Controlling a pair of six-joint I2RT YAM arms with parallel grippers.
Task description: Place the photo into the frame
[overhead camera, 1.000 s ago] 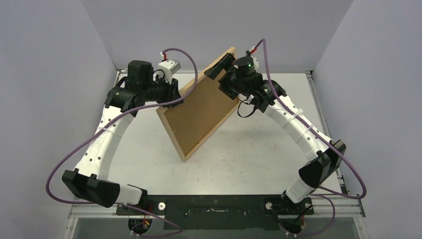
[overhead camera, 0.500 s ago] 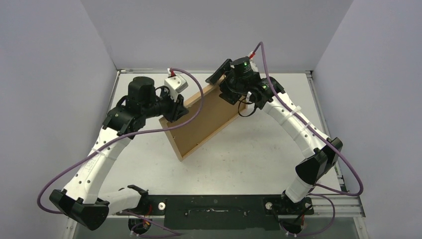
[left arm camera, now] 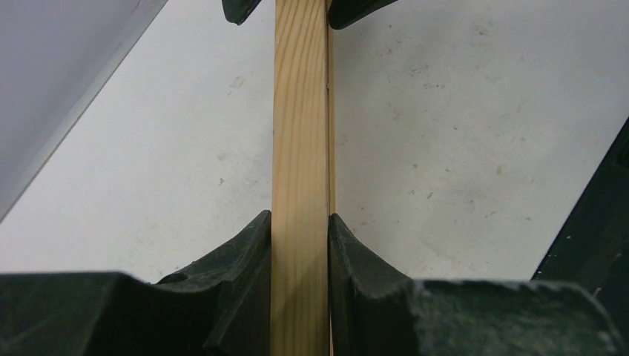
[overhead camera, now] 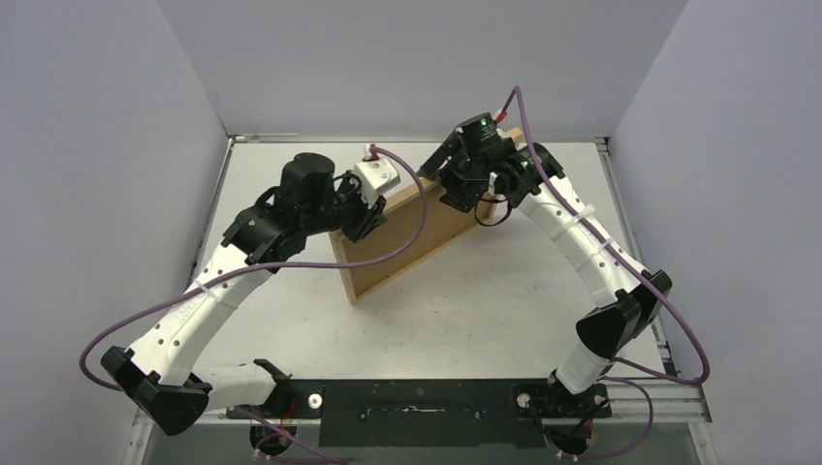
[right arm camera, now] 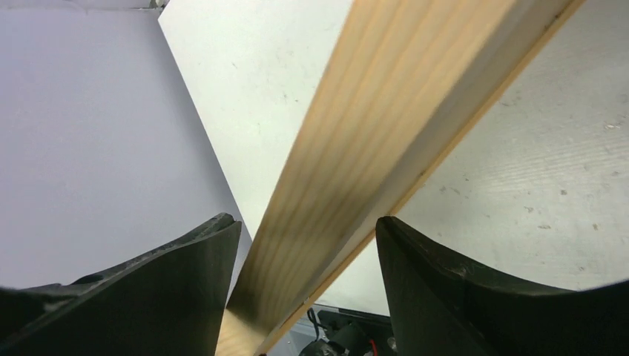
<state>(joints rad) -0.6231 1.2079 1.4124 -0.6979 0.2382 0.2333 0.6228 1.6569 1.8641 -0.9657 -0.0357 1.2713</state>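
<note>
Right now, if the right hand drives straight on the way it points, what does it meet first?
The frame: its wood bar runs between the fingers of the right hand, so it would press into that. The table lies beyond; depth is unclear.

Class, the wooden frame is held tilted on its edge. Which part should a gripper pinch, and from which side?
Pinch a narrow bar of the frame across its thickness, edge-on from outside, as the left gripper does. The bars are slim and flat-faced; the brown panel looks too wide.
</note>
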